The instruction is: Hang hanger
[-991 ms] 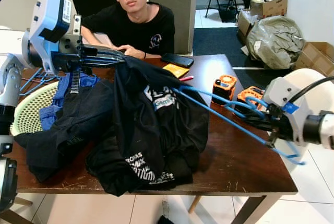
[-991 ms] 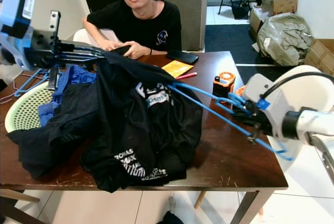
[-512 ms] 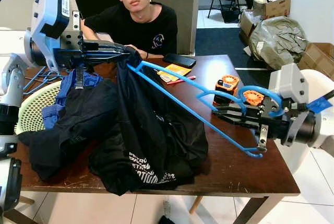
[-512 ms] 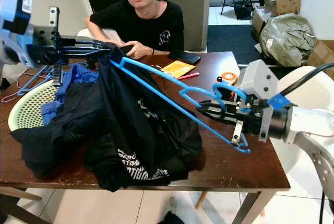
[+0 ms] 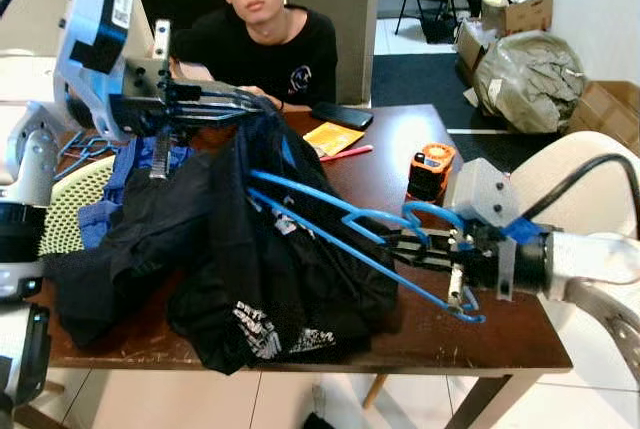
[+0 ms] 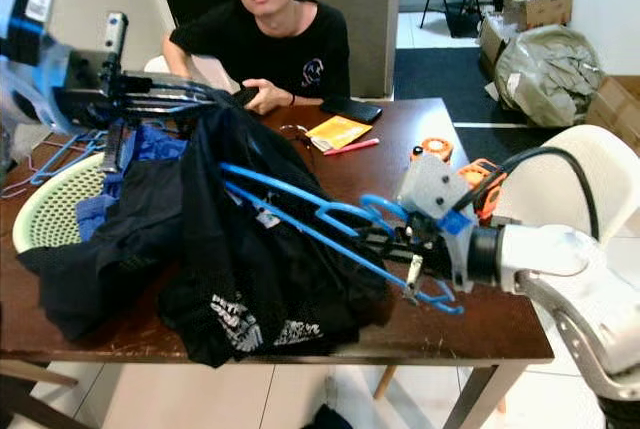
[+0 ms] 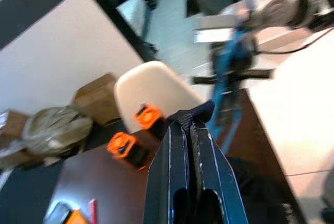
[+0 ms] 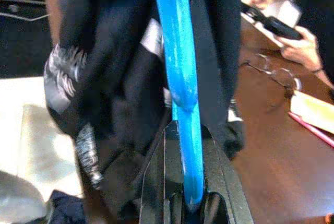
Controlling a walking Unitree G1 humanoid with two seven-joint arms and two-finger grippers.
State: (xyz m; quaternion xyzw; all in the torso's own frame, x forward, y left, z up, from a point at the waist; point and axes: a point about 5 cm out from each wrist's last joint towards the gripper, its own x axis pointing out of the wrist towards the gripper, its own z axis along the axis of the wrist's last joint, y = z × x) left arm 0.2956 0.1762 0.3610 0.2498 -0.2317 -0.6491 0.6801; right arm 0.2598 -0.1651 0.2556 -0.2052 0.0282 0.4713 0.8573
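Home room — wooden table (image 5: 400,149), laundry basket (image 5: 70,209), cardboard boxes (image 5: 515,7).

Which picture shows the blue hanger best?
The left eye view: most of the blue hanger shows, from the black shirt to the right gripper. The right eye view shows much the same. The right wrist view shows one blue bar, the left wrist view a blur.
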